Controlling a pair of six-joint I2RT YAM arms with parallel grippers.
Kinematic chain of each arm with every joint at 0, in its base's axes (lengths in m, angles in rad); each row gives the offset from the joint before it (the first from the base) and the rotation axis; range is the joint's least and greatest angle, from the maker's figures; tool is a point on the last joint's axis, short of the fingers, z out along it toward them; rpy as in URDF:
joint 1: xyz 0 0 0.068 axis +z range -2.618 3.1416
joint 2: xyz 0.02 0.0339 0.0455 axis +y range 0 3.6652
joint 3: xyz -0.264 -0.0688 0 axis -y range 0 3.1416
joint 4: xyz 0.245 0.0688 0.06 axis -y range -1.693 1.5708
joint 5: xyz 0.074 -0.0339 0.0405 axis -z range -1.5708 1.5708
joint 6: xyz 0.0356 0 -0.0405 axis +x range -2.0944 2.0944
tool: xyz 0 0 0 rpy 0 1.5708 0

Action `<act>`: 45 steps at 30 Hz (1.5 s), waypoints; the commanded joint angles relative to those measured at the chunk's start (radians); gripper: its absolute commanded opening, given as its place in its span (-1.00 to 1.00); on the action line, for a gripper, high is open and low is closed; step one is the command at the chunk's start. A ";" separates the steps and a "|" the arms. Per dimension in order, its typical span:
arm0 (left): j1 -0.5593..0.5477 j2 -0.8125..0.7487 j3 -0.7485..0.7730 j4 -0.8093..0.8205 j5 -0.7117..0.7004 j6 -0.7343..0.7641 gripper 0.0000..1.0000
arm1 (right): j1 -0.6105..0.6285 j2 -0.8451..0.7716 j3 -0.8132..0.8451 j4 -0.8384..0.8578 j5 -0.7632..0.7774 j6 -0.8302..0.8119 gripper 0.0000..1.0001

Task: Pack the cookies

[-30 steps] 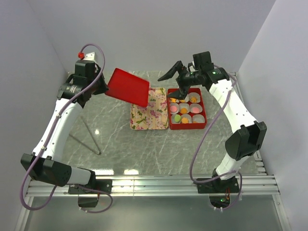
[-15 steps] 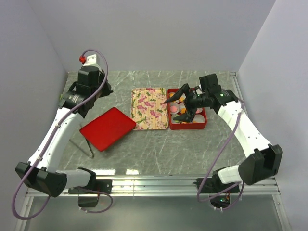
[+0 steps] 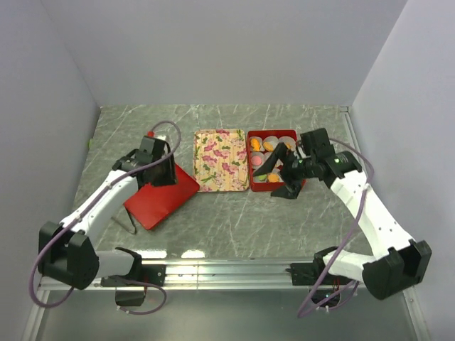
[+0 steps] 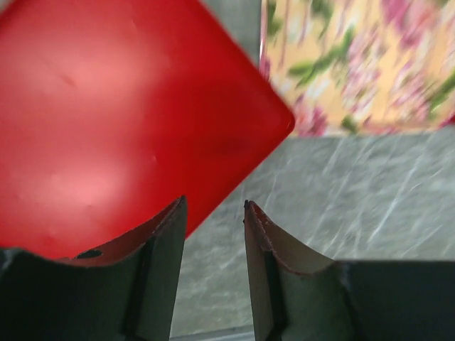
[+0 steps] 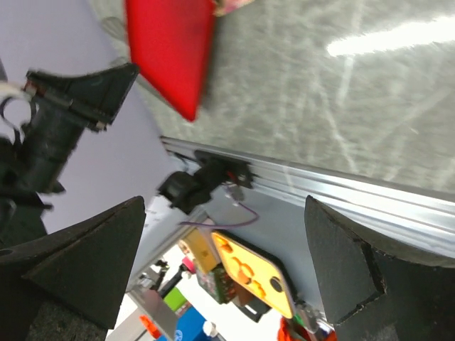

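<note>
Left pincer (image 4: pixel 213 227): jaws parted a little, nothing between them; overlaps the red lid (image 3: pixel 162 197) in the picture, how near the fingers are to the lid's rim and any contact not clear.
Red lid: lies flat on the surface (image 3: pixel 234 220), left of the floral tray (image 3: pixel 222 160), corner near the tray's edge, well apart from the red box (image 3: pixel 291 136).
Floral tray: bare of cookies, between lid and box.
Cookies (image 3: pixel 255 144): in white paper cups inside the red box, orange, pink and green ones showing; part of the box hidden by the right arm.
Right pincer (image 3: pixel 279 175): jaws spread wide, holds nothing, hovers over the box's near side; wrist view shows surface, rail, the red lid's corner and the left pincer.
Step (judged): cookies look packed, lid set down and let go, box not yet covered.
Next move (judged): regrasp lid by its edge, carry it right over the tray, square it on the box; right arm must clear the box first.
</note>
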 commanded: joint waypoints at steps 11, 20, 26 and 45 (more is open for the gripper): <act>-0.074 0.286 0.016 0.102 0.109 0.175 -0.22 | 0.005 -0.092 -0.192 0.042 0.089 -0.026 1.00; -0.099 0.351 -0.022 0.121 0.083 0.174 -0.33 | 0.005 -0.057 -0.181 0.051 0.105 -0.039 1.00; -0.106 0.312 -0.018 0.103 0.060 0.160 -0.36 | 0.005 -0.049 -0.198 0.059 0.112 -0.039 1.00; -0.149 0.192 -0.065 0.098 0.130 0.145 -0.28 | 0.007 -0.061 -0.265 0.091 0.117 -0.031 1.00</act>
